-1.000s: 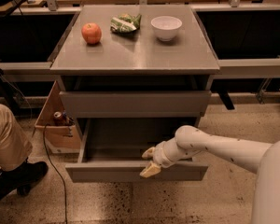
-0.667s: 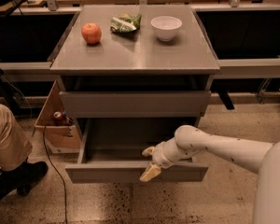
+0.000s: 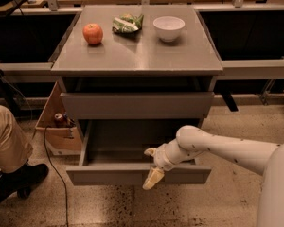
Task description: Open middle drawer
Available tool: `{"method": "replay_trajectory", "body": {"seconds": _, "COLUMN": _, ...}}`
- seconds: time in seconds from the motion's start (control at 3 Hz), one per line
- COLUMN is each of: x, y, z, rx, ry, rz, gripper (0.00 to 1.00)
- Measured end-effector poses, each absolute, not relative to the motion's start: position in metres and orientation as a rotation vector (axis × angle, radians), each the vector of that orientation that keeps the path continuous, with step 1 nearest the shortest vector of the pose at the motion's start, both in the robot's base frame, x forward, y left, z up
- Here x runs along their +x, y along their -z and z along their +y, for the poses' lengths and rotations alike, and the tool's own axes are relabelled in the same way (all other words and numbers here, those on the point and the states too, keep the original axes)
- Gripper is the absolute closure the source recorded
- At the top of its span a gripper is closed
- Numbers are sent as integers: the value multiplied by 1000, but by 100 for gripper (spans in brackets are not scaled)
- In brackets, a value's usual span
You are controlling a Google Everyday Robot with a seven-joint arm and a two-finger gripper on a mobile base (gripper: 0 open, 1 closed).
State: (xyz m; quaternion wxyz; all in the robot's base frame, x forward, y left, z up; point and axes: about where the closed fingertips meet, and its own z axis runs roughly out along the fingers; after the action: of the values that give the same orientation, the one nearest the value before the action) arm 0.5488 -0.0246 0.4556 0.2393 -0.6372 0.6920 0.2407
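The middle drawer [image 3: 109, 174] is pulled far out at the bottom of the grey cabinet, and its wide shallow grey tray [image 3: 118, 141] shows inside. My gripper [image 3: 150, 165] is at the drawer front's top edge, right of centre. It is open: one cream finger [image 3: 149, 151] lies over the tray side and the other finger [image 3: 152, 178] hangs down in front of the drawer face. My white arm [image 3: 227, 148] reaches in from the right. A closed grey drawer front [image 3: 137, 105] sits above the open drawer.
On the cabinet top [image 3: 137, 56] are a red apple [image 3: 93, 33], a green snack bag [image 3: 127, 23] and a white bowl [image 3: 169, 28]. A cardboard box [image 3: 57, 126] with a can stands left of the cabinet. A person's leg and shoe [image 3: 9, 160] are at the far left.
The finger in front of the drawer face has swung a little lower. The drawer and my arm have hardly moved.
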Motion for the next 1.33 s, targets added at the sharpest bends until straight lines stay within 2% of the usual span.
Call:
{"method": "replay_trajectory", "body": {"seconds": 0.33, "x": 548, "y": -456, "z": -24, "rx": -1750, "ry": -662, "rz": 1893, "gripper": 35}}
{"method": "replay_trajectory", "body": {"seconds": 0.67, "x": 546, "y": -456, "z": -25, "rx": -1763, "ry": -665, "rz": 1891, "gripper": 66}}
{"method": "replay_trajectory", "body": {"seconds": 1.0, "x": 546, "y": -457, "z": -26, "rx": -1770, "ry": -665, "rz": 1890, "gripper": 81}}
{"method": "replay_trajectory", "body": {"seconds": 1.33, "x": 546, "y": -462, "z": -31, "rx": -1792, "ry": -652, "rz": 1895, "gripper": 62}}
